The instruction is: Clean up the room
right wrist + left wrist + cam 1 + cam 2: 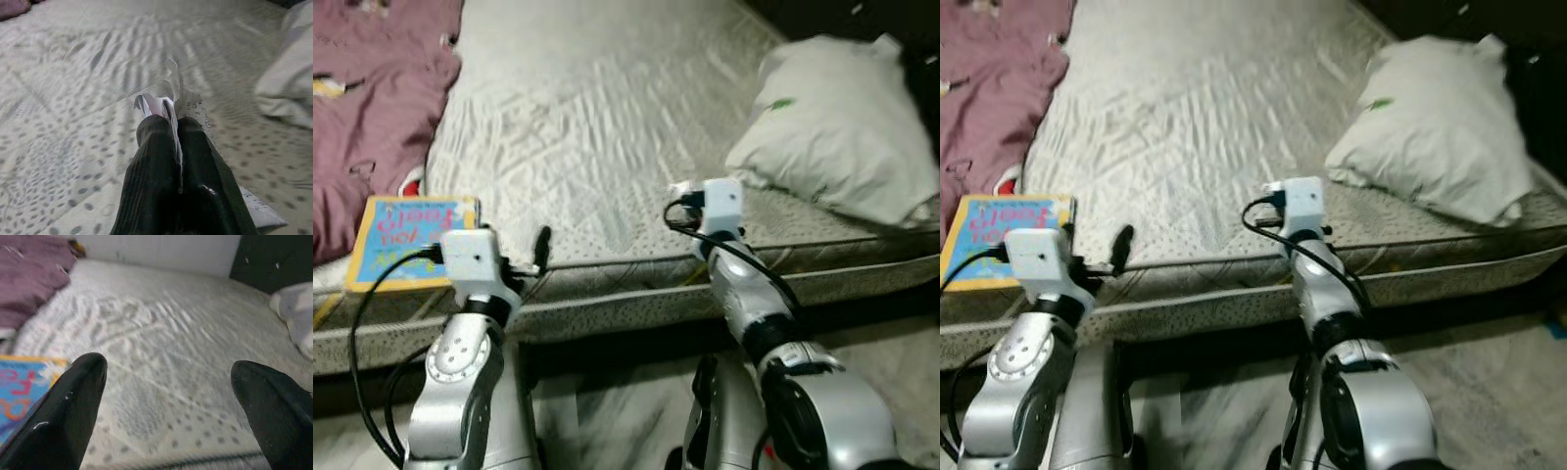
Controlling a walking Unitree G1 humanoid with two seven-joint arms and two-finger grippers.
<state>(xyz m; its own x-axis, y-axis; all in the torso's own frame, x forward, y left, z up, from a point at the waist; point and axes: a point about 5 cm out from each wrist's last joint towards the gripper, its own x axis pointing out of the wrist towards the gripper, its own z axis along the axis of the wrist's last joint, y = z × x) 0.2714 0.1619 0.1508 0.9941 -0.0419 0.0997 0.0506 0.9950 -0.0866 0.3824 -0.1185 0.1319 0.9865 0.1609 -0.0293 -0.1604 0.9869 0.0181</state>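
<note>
Two arms are held out over the mattress [607, 117] edge, with a pillow [842, 127] far right and a book [406, 240] beside the left. A crumpled paper scrap [171, 105] is pinched between the right gripper's [177, 125] closed fingers; the left gripper [168, 377] is spread empty. Carrying the scrap to a bin is judged next.

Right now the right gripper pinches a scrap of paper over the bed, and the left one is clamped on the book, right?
Not quite. The left gripper is open and holds nothing, as the left wrist view shows; the book lies beside it. The right gripper does pinch the paper.
</note>
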